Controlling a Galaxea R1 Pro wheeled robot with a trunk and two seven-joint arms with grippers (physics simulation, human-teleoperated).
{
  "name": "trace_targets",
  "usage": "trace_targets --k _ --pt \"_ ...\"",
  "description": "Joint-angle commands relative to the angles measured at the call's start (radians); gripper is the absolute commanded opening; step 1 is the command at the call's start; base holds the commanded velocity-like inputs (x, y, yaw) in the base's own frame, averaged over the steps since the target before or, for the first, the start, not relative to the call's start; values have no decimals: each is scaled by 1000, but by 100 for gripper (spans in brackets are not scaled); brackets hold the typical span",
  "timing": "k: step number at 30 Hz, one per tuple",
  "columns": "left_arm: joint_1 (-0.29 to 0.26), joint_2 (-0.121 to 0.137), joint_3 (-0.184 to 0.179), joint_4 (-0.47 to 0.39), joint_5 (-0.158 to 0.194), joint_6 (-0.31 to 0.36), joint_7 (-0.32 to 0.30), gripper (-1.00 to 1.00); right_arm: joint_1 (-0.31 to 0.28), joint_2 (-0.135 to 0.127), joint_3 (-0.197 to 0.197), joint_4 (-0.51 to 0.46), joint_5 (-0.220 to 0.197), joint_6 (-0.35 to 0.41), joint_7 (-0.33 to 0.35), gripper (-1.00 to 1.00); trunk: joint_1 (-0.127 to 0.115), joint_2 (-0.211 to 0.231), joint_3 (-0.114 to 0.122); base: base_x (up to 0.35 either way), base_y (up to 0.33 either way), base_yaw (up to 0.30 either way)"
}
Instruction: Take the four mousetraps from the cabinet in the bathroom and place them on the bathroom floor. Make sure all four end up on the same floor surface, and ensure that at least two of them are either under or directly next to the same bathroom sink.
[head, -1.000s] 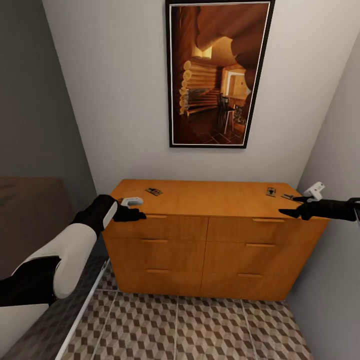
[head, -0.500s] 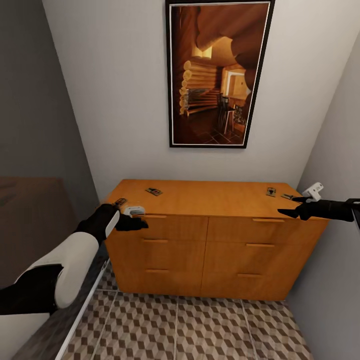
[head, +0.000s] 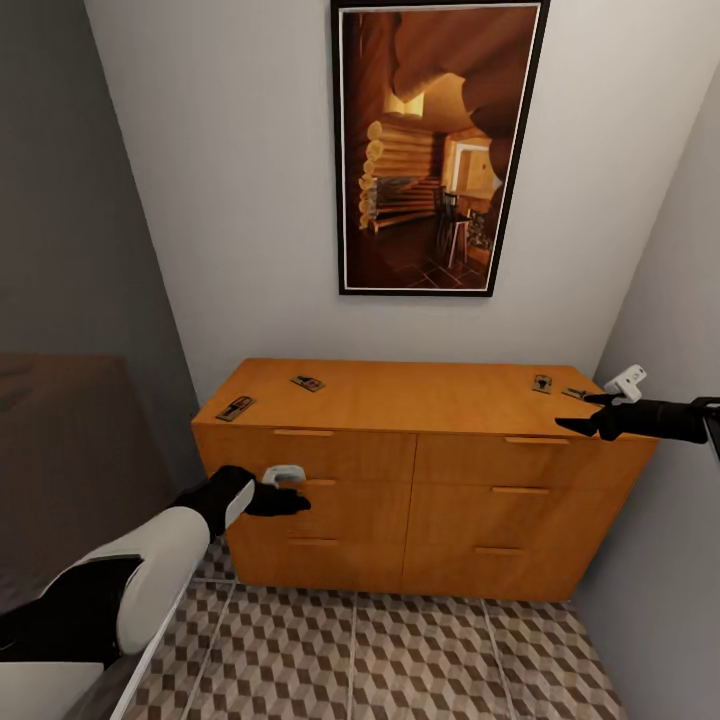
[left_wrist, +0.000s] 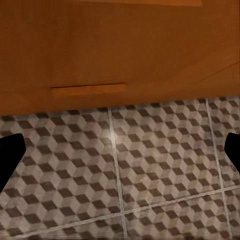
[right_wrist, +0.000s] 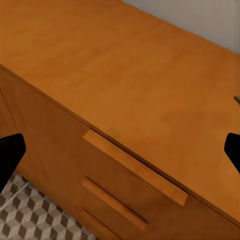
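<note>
Mousetraps lie on the cabinet (head: 420, 400) top: one (head: 236, 408) at its left front corner, one (head: 308, 383) behind, two (head: 542, 384) (head: 574, 393) near the right edge. Left gripper (head: 290, 500) and right gripper (head: 582, 413) both spread apart, empty.

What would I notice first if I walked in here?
Probably the big picture of a log cabin room on the white wall. Right under it stands the orange wooden cabinet, with small mousetraps lying on top. Brown cube-patterned bathroom floor spreads out in front.
</note>
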Motion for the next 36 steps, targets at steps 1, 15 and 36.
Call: trace_targets --k 1,15,36 --pt "0 -1 10 28 -10 -26 -5 100 -1 1 -3 0 5 9 6 100 0 -1 -1 0 0 0" --pt "195 6 10 203 -18 -442 6 100 -1 0 -1 25 8 9 5 100 0 -1 -1 0 0 0" --pt "756 118 10 207 -18 -1123 170 100 -27 -10 2 35 76 75 -40 100 0 -1 -1 0 0 0"
